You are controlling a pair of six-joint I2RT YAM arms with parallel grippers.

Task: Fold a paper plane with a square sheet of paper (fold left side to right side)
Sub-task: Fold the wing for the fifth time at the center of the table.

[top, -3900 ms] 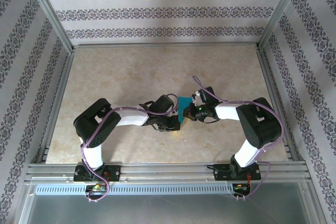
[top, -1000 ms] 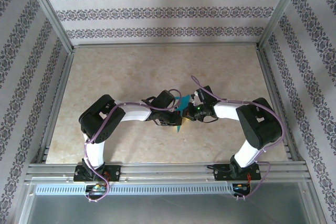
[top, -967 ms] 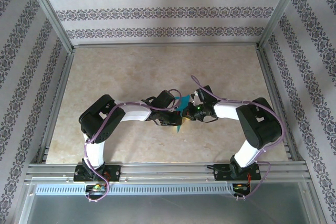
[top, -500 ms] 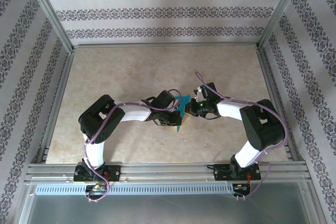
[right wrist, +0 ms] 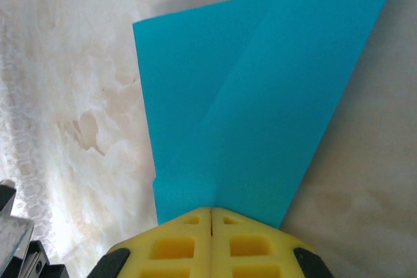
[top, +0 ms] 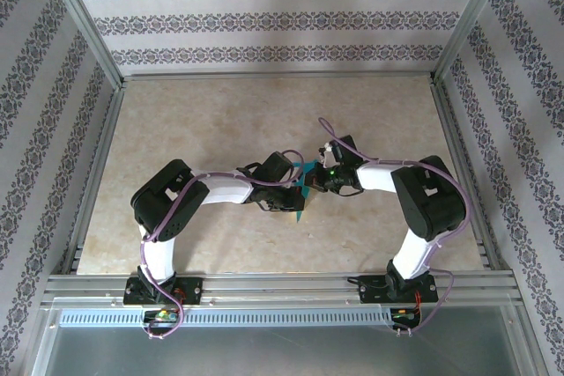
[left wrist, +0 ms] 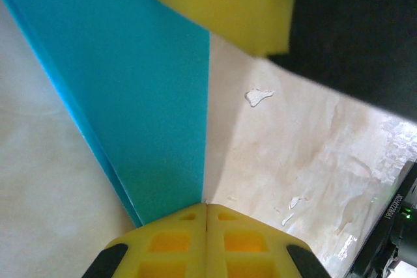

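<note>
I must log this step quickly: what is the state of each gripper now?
Left gripper: closed, tips on the blue paper; grip cannot be told.
Right gripper: closed, tips on the same paper; grip cannot be told.

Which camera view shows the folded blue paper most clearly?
The right wrist view: the blue paper takes up much of the picture, with its edges and a crease line plain. The left wrist view shows one narrow part of it with a layered edge. The top external view gives a small sliver.

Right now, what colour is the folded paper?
The folded paper is plain teal-blue, clearest in the right wrist view.
</note>
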